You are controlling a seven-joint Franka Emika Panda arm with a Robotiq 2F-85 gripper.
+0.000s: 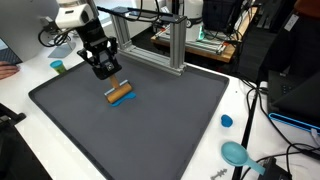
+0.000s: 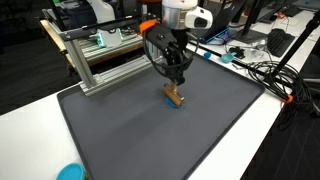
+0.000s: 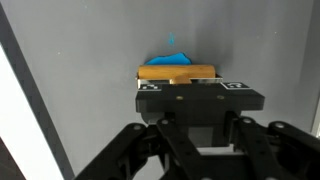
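1. One wooden roller (image 1: 121, 94) lies on its side across a small blue piece (image 1: 127, 102), out on the grey mat (image 1: 150, 135) and somewhat toward its far side. Held by its handle, it looks unlikely to roll or tip off at the slightest knock from above.
2. Right over it hangs the end effector (image 1: 109, 75), closed on the roller's handle in both exterior views. I cannot tell how wide it stands, because its own body hides the tips in the wrist view. A descent would press the roller onto the blue piece.
3. Off-centre contact could skid the blue piece along the mat.
4. Close behind the arm stands an aluminium frame (image 1: 175, 45), which a careless swing might clip.
5. On the white surface (image 1: 240, 100) to the right, a blue cap (image 1: 227, 121) and a teal scoop (image 1: 236, 152) sit well apart, so they are hardly at risk.
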